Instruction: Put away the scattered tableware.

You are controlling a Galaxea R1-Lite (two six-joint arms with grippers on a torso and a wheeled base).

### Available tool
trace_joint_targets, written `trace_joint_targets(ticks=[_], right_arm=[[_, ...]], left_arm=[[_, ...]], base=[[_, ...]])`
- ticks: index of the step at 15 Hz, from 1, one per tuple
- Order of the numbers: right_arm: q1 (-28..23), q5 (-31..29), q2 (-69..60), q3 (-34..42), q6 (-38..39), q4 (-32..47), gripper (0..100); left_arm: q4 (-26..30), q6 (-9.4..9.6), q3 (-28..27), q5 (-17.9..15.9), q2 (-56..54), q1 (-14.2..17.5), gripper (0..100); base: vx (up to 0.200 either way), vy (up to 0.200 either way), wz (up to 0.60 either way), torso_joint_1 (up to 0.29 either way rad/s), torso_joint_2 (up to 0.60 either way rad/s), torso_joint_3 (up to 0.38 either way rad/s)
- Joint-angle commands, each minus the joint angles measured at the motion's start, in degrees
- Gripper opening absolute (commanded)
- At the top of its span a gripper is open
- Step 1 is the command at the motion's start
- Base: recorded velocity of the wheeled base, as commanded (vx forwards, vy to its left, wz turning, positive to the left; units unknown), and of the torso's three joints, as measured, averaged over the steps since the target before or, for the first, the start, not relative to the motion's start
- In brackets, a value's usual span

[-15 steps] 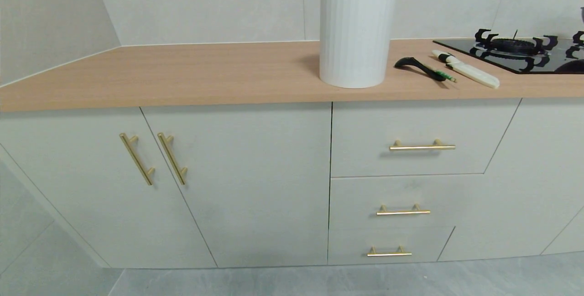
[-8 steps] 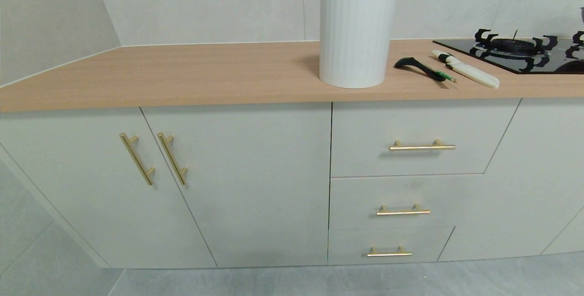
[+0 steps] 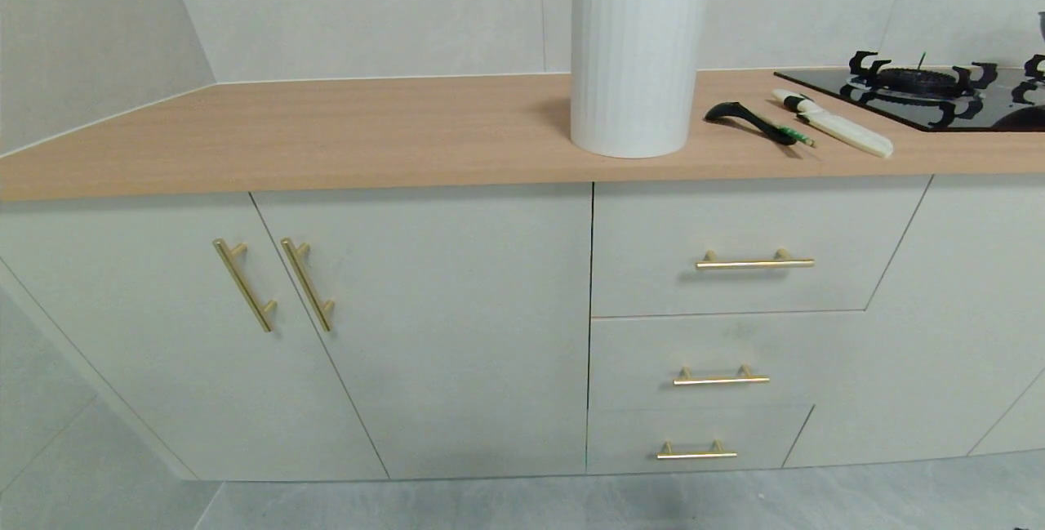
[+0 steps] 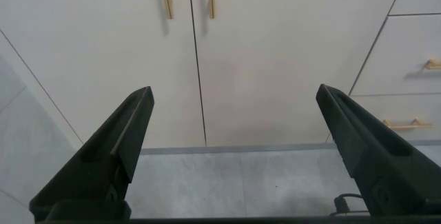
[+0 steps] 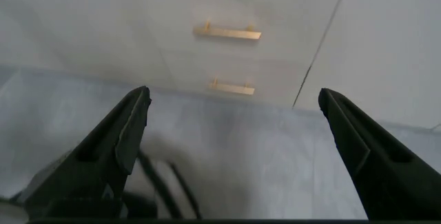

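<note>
On the wooden countertop (image 3: 326, 134) stands a tall white ribbed holder (image 3: 638, 52). To its right lie a black-handled utensil (image 3: 747, 121), a thin green-tipped stick (image 3: 790, 134) and a white knife (image 3: 833, 134) with a black band. My left gripper (image 4: 234, 103) hangs open low in front of the cabinet doors, with nothing between its fingers. My right gripper (image 5: 234, 103) is open too, low over the floor before the lower drawers, and holds nothing.
A black gas hob (image 3: 931, 93) sits at the counter's far right. Below are two cabinet doors with gold handles (image 3: 273, 283) and three drawers with gold handles (image 3: 755, 262). Grey floor (image 3: 571, 505) runs in front of the cabinets.
</note>
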Motion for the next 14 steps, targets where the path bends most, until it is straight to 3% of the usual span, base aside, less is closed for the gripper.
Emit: trace_joint_targets(ticks=[1, 2, 5, 10, 14], right_arm=[[2.34, 0.45, 24.24, -8.43, -0.16, -1.8, 100], [3.22, 0.01, 36.1, -12.04, -0.95, -5.58, 100], [4.89, -0.34, 51.05, -15.29, -1.04, -17.01, 100], [4.98, -1.04, 67.22, -22.76, -1.04, -21.58, 100], [6.12, -2.01, 78.73, -21.53, -1.21, -29.4, 100]], left_arm=[[-0.01, -0.01, 0.0, 0.01, 0.09, -0.01, 100], [-0.01, -0.01, 0.0, 0.01, 0.09, -0.01, 100], [-0.01, -0.01, 0.0, 0.01, 0.09, -0.01, 100], [-0.01, -0.01, 0.0, 0.01, 0.09, -0.01, 100], [-0.01, -0.01, 0.0, 0.01, 0.09, -0.01, 100]], base=[[0.0, 0.0, 0.0, 0.0, 0.0, 0.0], [0.0, 0.0, 0.0, 0.0, 0.0, 0.0], [0.0, 0.0, 0.0, 0.0, 0.0, 0.0], [0.0, 0.0, 0.0, 0.0, 0.0, 0.0], [0.0, 0.0, 0.0, 0.0, 0.0, 0.0]])
